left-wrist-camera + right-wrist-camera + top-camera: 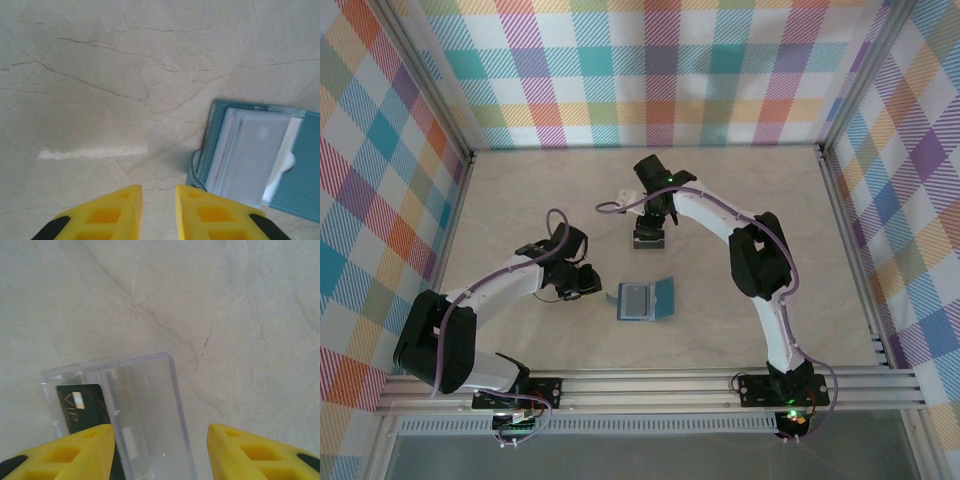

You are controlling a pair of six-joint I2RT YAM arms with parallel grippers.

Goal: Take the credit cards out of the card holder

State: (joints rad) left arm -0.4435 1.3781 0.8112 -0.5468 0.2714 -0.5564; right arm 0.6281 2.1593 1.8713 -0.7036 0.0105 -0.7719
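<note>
Left claw (159,200) set narrow, empty | holder (307,170) laid open at its 3 o'clock | right claw (160,432) set wide above box (145,390)

the card holder (658,298) lies open near the middle of the table (520,200), with cards (250,155) tucked in its left half. behind it, apart, stands a box (648,238) with one card (82,405) inside. the left gripper (159,197) sits just left of the holder; the right gripper (160,435) hangs over the box.

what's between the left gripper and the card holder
Nothing but bare table. In the left wrist view, the left gripper sits just short of the open card holder, with only marble surface in the gap.
</note>
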